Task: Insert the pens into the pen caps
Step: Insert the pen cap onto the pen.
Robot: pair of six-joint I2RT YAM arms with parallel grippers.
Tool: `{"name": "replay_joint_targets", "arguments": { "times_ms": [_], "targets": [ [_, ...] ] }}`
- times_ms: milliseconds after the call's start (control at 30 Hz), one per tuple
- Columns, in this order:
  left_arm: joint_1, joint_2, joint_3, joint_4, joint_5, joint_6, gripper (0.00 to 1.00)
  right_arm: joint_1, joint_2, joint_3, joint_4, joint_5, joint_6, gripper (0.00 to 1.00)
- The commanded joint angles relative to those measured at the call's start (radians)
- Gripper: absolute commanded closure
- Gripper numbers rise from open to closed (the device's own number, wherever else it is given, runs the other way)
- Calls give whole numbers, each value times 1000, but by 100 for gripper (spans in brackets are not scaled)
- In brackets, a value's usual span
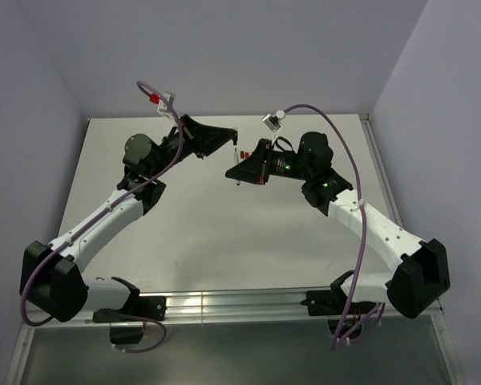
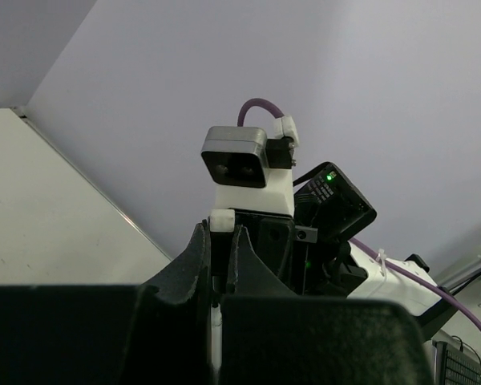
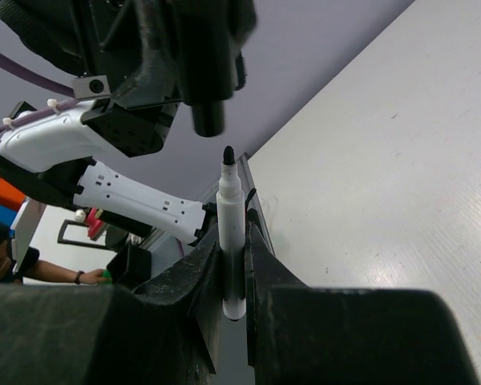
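The pen [image 3: 229, 233] has a white barrel and a black tip, and the right claw [image 3: 234, 241] around it is matt black. Just above the pen, the cap [image 3: 208, 119] is black, as is the left claw [image 3: 205, 84] gripping it. Behind the pen, the left arm [image 3: 136, 200] is white with small dark dots and black joints. Beneath the pen, the desk [image 1: 224, 241] is plain off-white without pattern. Beyond the pen, the walls [image 1: 224, 48] are pale lilac. Right of the pen, the right arm [image 1: 385, 233] is white and black, with a purple cable [image 2: 260, 103] and a green light [image 2: 330, 176]
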Motion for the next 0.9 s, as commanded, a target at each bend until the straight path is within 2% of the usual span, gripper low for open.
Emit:
{"name": "replay_joint_targets", "arguments": {
  "times_ms": [0, 867],
  "targets": [
    [-3, 14, 14, 43, 20, -4, 100, -2, -15, 41, 57, 0, -2, 100],
    [-14, 5, 24, -9, 31, 22, 100, -3, -32, 57, -4, 41, -52, 100]
  ]
}}
